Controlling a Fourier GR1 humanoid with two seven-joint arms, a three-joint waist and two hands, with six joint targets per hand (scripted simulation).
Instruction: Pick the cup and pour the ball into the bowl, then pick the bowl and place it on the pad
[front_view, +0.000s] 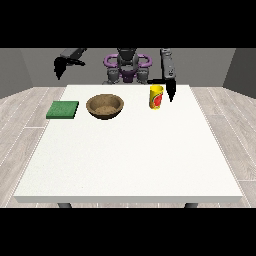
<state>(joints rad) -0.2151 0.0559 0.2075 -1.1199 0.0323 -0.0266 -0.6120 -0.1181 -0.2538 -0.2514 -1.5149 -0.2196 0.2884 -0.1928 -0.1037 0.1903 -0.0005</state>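
Hand at the view's right (171, 90) is hanging just at 3 o'clock of the yellow cup (156, 96); finger spread and contact cannot be told.

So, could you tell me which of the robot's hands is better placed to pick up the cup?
Its left, the hand at the view's right: it hangs right beside the yellow cup. The other hand is raised off past the table's far corner.

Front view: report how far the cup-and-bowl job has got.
Nothing looks done yet. The yellow cup stands upright on the white table, apart from the brown bowl, which is off the green pad. In hand: the hand at the view's right hangs just beside the cup. The other hand is raised clear. Left: grasping, pouring, moving the bowl.
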